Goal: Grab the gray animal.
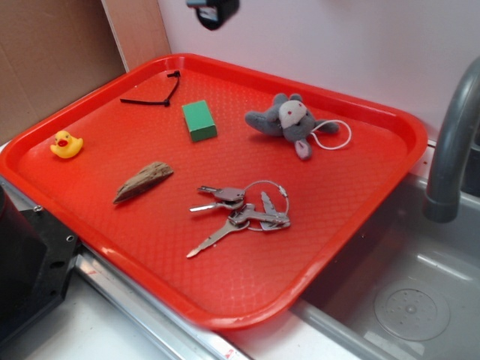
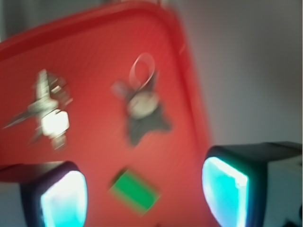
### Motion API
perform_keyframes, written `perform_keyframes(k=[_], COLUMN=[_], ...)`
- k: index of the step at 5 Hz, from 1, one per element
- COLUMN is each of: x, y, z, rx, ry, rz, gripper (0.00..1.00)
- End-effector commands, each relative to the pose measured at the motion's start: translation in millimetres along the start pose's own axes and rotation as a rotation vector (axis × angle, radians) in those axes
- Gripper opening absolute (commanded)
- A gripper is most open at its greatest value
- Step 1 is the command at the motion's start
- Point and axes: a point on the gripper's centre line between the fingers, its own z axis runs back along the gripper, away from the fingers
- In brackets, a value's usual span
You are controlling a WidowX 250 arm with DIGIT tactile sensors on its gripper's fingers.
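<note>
The gray animal (image 1: 286, 120) is a small plush toy with round ears, a whitish face and a white cord loop. It lies on the far right part of the red tray (image 1: 150, 255). In the blurred wrist view the gray animal (image 2: 142, 111) lies well ahead of the jaws, near the tray's right rim. My gripper (image 2: 144, 194) is open, high above the tray, its two glowing pads (image 2: 225, 189) wide apart with nothing between them. In the exterior view only a small dark part of the arm (image 1: 214, 11) shows at the top edge.
On the tray also lie a green block (image 1: 199, 120), a bunch of keys (image 1: 244, 210), a piece of wood (image 1: 142, 181), a yellow duck (image 1: 66, 144) and a black zip tie (image 1: 154, 97). A grey faucet (image 1: 454, 142) and a sink (image 1: 405, 300) stand to the right.
</note>
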Motion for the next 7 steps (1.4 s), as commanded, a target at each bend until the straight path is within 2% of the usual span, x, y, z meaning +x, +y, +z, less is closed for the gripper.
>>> perform_keyframes(k=[1, 2, 3, 4, 5, 6, 7], x=[17.4, 10.6, 4.4, -5.4, -14.5, -16.5, -21.3], y=[-14.4, -17.5, -16.2, -16.9, -24.4, -30.8, -31.1], z=[-28.0, -66.6, -93.2, -111.5, -119.4, -123.0, -123.0], rx=[-0.073, -0.189, -0.224, -0.249, -0.297, -0.343, -0.347], ry=[-0.036, -0.016, -0.018, 0.027, 0.070, 0.076, 0.074], rz=[-0.115, -0.081, -0.041, -0.020, -0.010, 0.008, 0.031], gripper=[1.00, 1.00, 1.00, 1.00, 1.00, 0.97, 0.00])
